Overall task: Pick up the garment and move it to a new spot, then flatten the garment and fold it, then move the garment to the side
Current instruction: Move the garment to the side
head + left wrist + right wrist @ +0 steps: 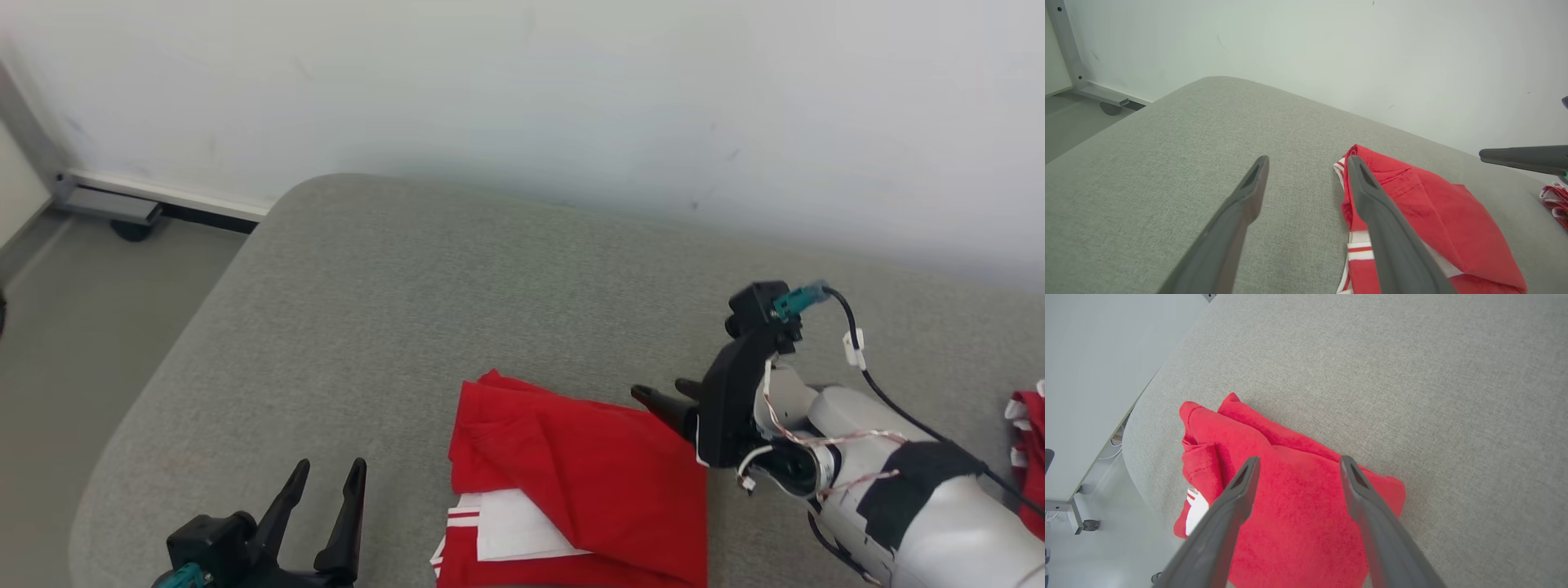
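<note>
The garment [584, 482] is red with white striped trim, lying folded in a compact stack near the front edge of the grey cushion [457, 286]. It also shows in the left wrist view as the garment [1425, 212] and in the right wrist view as the garment [1294, 506]. My right gripper [665, 396] hangs open at the garment's right corner, fingers pointing left, nothing between them. In its own view the right gripper [1297, 465] hovers over the red cloth. My left gripper [331, 474] stands open to the left of the garment, holding nothing; the left gripper [1308, 163] shows beside the cloth's edge.
A second red and white cloth [1030, 445] lies at the cushion's far right edge. A pale wall [571, 90] runs behind the cushion. To the left is grey floor [73, 327] with a metal frame foot [114, 204]. Bare cushion stretches behind and left of the garment.
</note>
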You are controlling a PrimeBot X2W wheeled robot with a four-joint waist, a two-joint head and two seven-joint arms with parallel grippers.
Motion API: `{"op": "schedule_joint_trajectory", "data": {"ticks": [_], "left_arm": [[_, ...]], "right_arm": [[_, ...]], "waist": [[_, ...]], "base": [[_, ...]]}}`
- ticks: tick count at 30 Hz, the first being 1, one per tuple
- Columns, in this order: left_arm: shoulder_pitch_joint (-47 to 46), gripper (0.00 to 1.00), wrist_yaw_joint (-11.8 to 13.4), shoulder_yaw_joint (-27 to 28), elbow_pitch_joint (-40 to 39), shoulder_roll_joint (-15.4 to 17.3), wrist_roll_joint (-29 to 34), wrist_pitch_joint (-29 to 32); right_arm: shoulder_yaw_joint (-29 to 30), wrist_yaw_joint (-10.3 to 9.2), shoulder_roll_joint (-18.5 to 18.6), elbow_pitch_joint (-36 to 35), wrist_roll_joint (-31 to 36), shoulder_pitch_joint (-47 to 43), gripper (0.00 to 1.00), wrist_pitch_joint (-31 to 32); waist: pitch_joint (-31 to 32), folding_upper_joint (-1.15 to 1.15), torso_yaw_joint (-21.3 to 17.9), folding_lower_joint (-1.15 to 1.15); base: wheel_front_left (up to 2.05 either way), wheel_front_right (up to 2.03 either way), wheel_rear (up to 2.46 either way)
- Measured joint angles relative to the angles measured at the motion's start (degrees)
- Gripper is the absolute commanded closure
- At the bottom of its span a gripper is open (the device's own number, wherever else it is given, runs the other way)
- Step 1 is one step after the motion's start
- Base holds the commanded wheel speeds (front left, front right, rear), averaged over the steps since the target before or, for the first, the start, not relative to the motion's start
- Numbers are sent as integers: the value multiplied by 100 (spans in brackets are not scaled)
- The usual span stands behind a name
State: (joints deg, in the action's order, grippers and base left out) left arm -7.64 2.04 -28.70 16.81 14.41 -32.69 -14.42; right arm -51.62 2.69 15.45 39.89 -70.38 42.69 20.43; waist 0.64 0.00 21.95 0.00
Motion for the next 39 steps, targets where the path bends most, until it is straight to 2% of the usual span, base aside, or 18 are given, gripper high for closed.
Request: {"op": "schedule_joint_trajectory", "data": {"ticks": [9, 13, 22, 39], "left_arm": [[30, 0, 29, 14, -179, 8, 103, 0], [13, 0, 8, -5, -193, -24, 208, 0], [-89, 0, -55, -80, -169, -174, 210, 0], [-125, 0, -156, -164, 18, -412, 245, 0]], "right_arm": [[-9, -76, 409, -203, 36, -528, 0, -99], [47, -125, 431, -270, -73, -661, 0, -102], [-18, -241, 497, -372, -129, -741, 0, 182], [-231, -630, 526, -356, -453, -759, 0, 1308]], "waist": [[-70, 0, -401, 0], [-133, 0, -437, 0], [-195, 0, -294, 0], [-162, 0, 5, 0]], "base": [[0, 0, 0], [0, 0, 0], [0, 0, 0], [0, 0, 0]]}}
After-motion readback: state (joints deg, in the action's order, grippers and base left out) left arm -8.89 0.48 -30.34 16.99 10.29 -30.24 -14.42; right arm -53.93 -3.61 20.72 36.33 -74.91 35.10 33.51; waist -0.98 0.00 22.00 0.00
